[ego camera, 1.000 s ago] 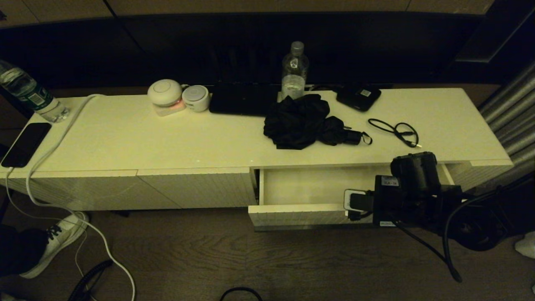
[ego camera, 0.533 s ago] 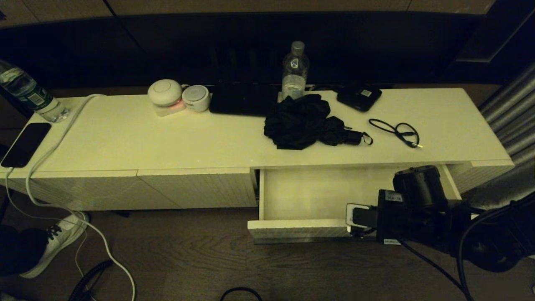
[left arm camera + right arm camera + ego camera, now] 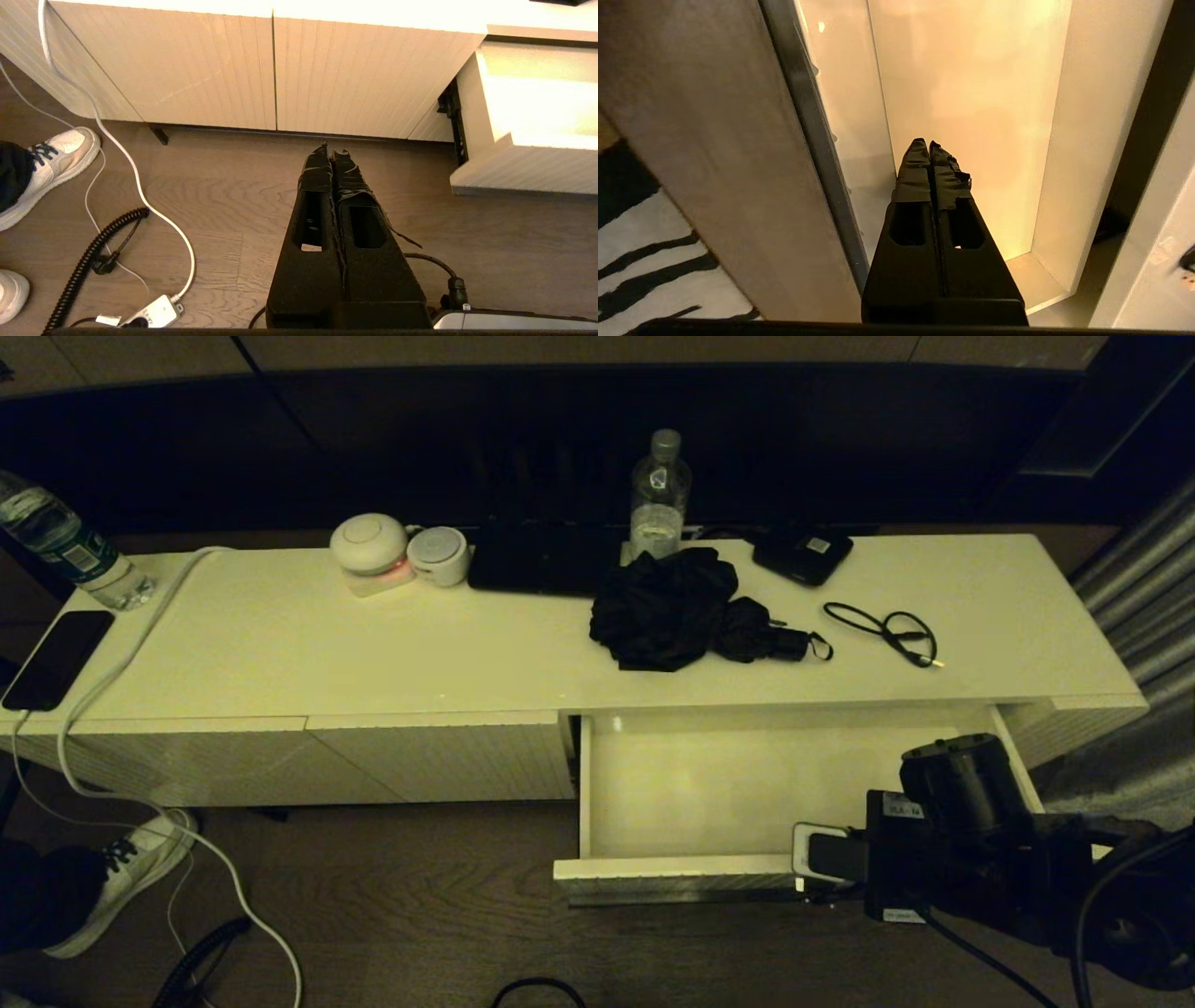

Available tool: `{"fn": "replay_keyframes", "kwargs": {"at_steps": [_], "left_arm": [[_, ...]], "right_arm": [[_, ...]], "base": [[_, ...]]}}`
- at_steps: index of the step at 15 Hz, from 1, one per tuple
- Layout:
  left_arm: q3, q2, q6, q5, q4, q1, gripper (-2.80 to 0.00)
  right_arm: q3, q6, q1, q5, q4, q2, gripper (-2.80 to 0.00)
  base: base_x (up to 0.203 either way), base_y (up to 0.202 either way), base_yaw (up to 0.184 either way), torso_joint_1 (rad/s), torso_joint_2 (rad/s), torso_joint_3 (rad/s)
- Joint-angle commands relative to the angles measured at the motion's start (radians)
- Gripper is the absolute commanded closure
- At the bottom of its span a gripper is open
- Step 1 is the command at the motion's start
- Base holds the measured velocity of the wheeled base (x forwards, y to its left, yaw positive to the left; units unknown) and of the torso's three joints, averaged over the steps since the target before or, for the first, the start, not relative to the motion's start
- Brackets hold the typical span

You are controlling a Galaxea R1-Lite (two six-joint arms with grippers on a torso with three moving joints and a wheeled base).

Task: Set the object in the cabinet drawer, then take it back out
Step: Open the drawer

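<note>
Cabinet drawer [image 3: 738, 784]: pulled well out from the right half of the low white cabinet; its plain white inside holds nothing that can be seen.
Drawer front [image 3: 672, 879]: finely ribbed, facing the wooden floor [image 3: 420, 915].
Right hand [image 3: 928, 147]: fingers pressed together, holding nothing; its tips sit just inside the drawer behind the front panel, near the drawer's right end.
Left hand [image 3: 331, 154]: fingers shut and empty, hanging low over the floor in front of the closed ribbed panels [image 3: 261, 70], to the left of the drawer.
Umbrella [image 3: 691, 611]: a black folded bundle with a wrist strap, lying on the counter [image 3: 280, 644] just behind the drawer opening.
Black cable [image 3: 887, 632]: looped on the counter to the right of the umbrella, apart from it.
Small black device [image 3: 803, 553]: near the counter's back edge; it carries a pale label too small to read.
Clear bottle [image 3: 659, 495]: upright behind the umbrella; its label is unreadable.
Dark flat slab [image 3: 541, 557]: at the back edge, left of the bottle.
Two round white gadgets [image 3: 397, 553]: side by side, with a reddish glow at the larger one's base.
Second bottle [image 3: 65, 546]: at the far left, leaning, with a green label that cannot be read.
Phone [image 3: 58, 658]: dark, at the left front corner, with a white cord [image 3: 121, 663] trailing off to the floor.
Shoe [image 3: 131, 877]: white sneaker on the floor at the left.
Writing: small white stickers on the right arm's wrist, illegible.
</note>
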Motion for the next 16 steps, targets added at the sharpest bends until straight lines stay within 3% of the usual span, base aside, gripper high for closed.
{"fn": "replay_keyframes", "kwargs": {"at_steps": [1,7,16], "left_arm": [[0.0,-0.002,-0.001,0.001,0.0,0.0,0.0],[0.0,-0.002,-0.001,0.001,0.0,0.0,0.0],[0.0,-0.002,-0.001,0.001,0.0,0.0,0.0]], "right_arm": [[0.016,0.001,0.007,-0.006,0.003,-0.004,0.0],[0.043,0.087,0.062,-0.026,0.057,-0.019,0.0],[0.081,0.093,0.061,-0.026,0.058,-0.043,0.0]], "base": [[0.0,0.0,0.0,0.0,0.0,0.0],[0.0,0.0,0.0,0.0,0.0,0.0],[0.0,0.0,0.0,0.0,0.0,0.0]]}}
